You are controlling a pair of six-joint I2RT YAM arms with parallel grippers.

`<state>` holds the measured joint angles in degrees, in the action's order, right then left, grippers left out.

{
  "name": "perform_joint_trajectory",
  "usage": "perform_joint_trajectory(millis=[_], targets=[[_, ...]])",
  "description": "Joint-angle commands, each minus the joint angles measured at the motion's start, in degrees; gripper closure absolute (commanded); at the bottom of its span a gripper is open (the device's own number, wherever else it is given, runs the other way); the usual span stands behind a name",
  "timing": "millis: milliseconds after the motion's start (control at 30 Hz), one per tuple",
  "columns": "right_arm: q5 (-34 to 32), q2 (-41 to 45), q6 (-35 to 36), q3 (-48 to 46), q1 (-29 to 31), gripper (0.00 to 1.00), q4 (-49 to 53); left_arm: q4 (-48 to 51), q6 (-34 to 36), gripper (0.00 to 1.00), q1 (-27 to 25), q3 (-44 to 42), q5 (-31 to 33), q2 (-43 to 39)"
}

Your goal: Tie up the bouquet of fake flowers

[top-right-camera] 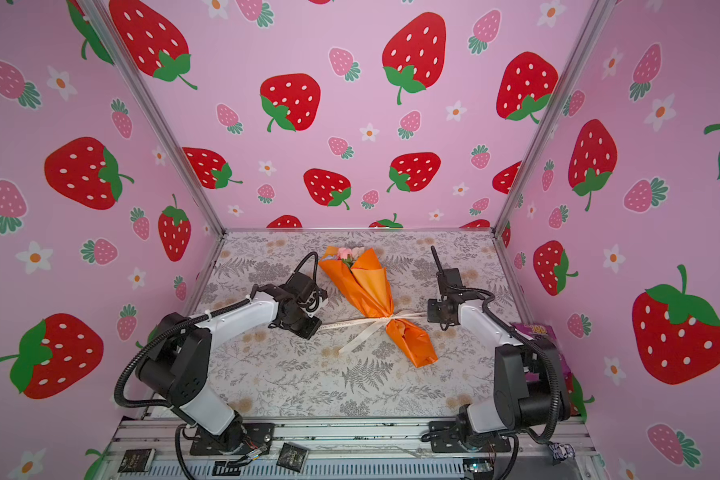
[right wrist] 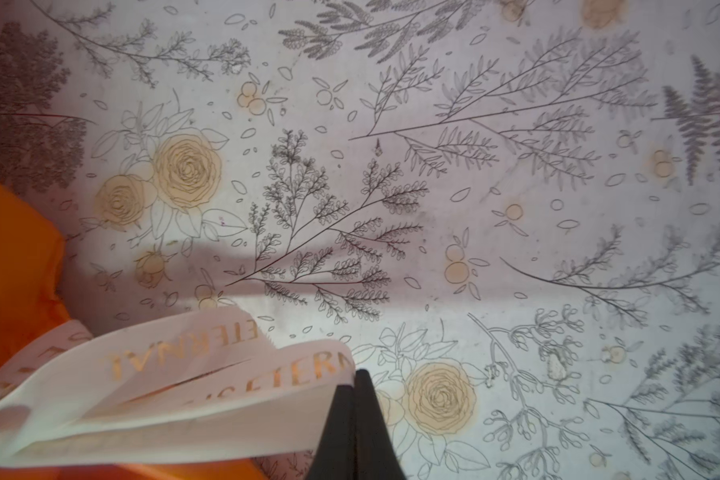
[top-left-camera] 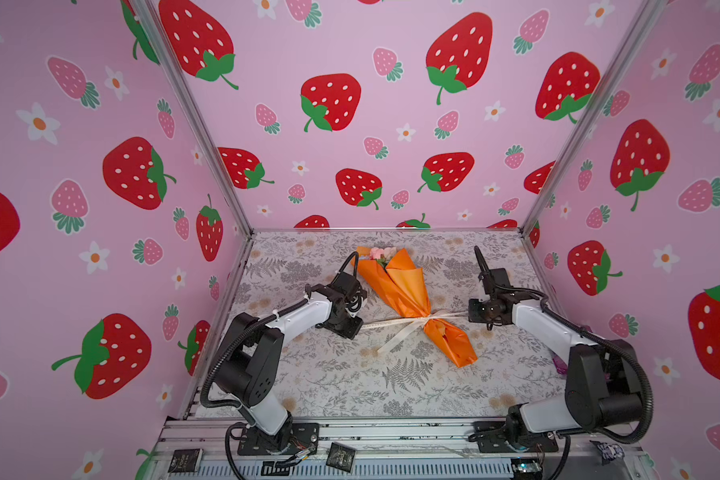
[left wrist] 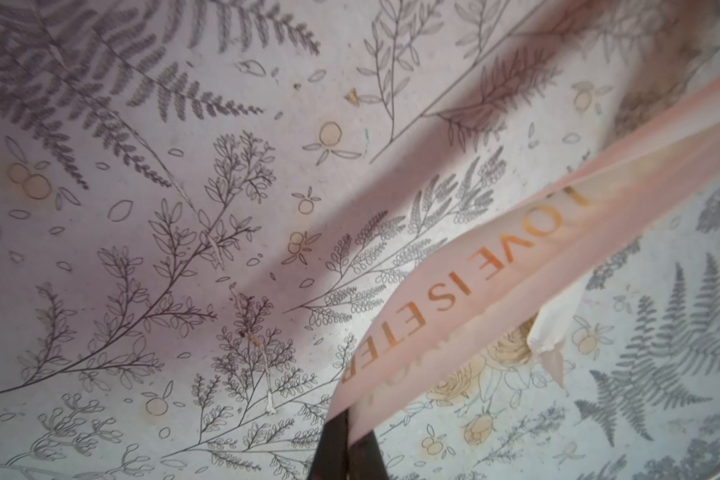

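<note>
Walls: three pink walls [top-left-camera: 350, 50] printed with red and pink strawberries and small white flowers, closing in the back and both sides.
Table: one table [top-left-camera: 350, 395], covered with a pale sheet of grey fern and sprig drawings and faint yellow roses.
Arms: two white and black robot arms, the left arm [top-left-camera: 292, 313] and the right arm [top-left-camera: 533, 316], each reaching in from the front edge toward the middle.
Bouquet: one bouquet of fake flowers [top-left-camera: 400, 291], lying flat on the table between the two arms. It lies on a slant, with its wide end toward the back wall and its narrow end toward the front right.
Wrapping: one cone of orange paper [top-right-camera: 366, 291], folded in broad creases, pinched in low down and flaring out again below.
Blooms: a small cluster of pink and pale blooms [top-left-camera: 381, 252] with a little green, peeking from the wide end. They are too small to count.
Ribbon: one cream ribbon [top-left-camera: 404, 330] with gold lettering, knotted around the pinched part. Its ends run out to both sides, and a loose tail trails toward the front.
Left gripper: the left gripper [left wrist: 350, 424] shows a narrow gap with the ribbon running into it. I cannot tell whether it grips.
Right gripper: the right gripper [right wrist: 355, 374] has its fingers pressed together, pinching the ribbon's end.
</note>
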<state>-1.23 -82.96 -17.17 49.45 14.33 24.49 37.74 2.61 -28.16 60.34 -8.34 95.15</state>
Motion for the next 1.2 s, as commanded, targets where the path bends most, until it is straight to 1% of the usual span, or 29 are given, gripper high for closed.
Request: perform_joint_trajectory(millis=[0,67,133,200,267,333,367,433,500,567,667,733,767,867,933,967,1033,1100,1167], targets=[[8.0,3.4,1.4,-0.8,-1.2,0.82,-1.1,0.7,1.1,0.69,-1.4,-0.8,-5.3,-4.1],[9.5,5.2,0.8,-0.8,-1.3,0.69,-1.6,-2.3,-1.2,0.6,-1.4,-2.1,-8.7,-7.6],[10.8,7.0,0.5,-0.5,-1.3,0.59,-2.2,-5.0,-4.3,0.53,-1.1,-3.4,-10.1,-11.5],[13.2,8.4,0.1,-0.9,-1.2,0.51,-4.2,-7.5,-7.6,0.51,-0.5,-4.3,-11.3,-14.2],[20.9,8.9,0.6,-2.6,-1.2,0.5,-7.7,-10.4,-11.1,0.5,0.0,-5.4,-12.7,-16.2],[28.3,7.2,0.2,-4.2,-0.5,0.49,-9.5,-15.8,-15.4,0.49,0.2,-7.0,-16.2,-17.2],[28.9,6.3,-0.2,-4.3,0.0,0.49,-9.1,-17.7,-17.2,0.49,0.3,-7.4,-17.8,-17.2],[27.4,5.8,-1.6,-6.3,1.6,0.49,-9.3,-21.0,-19.8,0.49,0.2,-7.5,-21.0,-16.7],[28.5,5.9,-3.1,-9.1,2.8,0.49,-11.5,-23.8,-22.4,0.48,0.1,-7.8,-22.7,-16.2],[30.0,5.3,-4.2,-11.1,4.2,0.52,-12.4,-26.5,-24.8,0.48,0.1,-8.2,-24.2,-15.5],[28.7,4.3,-5.3,-13.3,7.3,0.53,-12.5,-28.0,-26.9,0.48,0.1,-8.0,-25.0,-14.4],[31.1,3.6,-7.4,-15.2,9.1,0.58,-14.5,-29.2,-28.6,0.48,0.1,-8.1,-25.0,-13.6],[31.8,3.6,-8.7,-16.1,9.9,0.58,-15.9,-29.5,-29.1,0.48,0.1,-7.9,-25.1,-13.0],[32.5,4.1,-16.5,-19.1,15.6,0.57,-23.1,-29.7,-30.4,0.47,0.1,-7.1,-25.1,-11.3],[32.1,4.0,-23.7,-21.2,19.4,0.55,-29.7,-29.4,-31.4,0.46,0.1,-6.6,-24.5,-10.1],[31.7,3.9,-26.8,-22.2,21.3,0.55,-33.1,-29.5,-31.9,0.46,0.1,-6.5,-24.1,-9.6],[29.0,3.4,-34.2,-23.5,25.3,0.54,-39.5,-29.7,-33.3,0.44,0.2,-6.1,-23.5,-8.6],[27.9,3.9,-38.5,-23.5,29.1,0.53,-43.8,-29.3,-34.1,0.43,0.3,-5.8,-22.6,-8.0],[25.7,7.0,-38.6,-22.7,30.8,0.52,-42.6,-28.5,-34.7,0.41,0.5,-5.5,-22.0,-7.4]])
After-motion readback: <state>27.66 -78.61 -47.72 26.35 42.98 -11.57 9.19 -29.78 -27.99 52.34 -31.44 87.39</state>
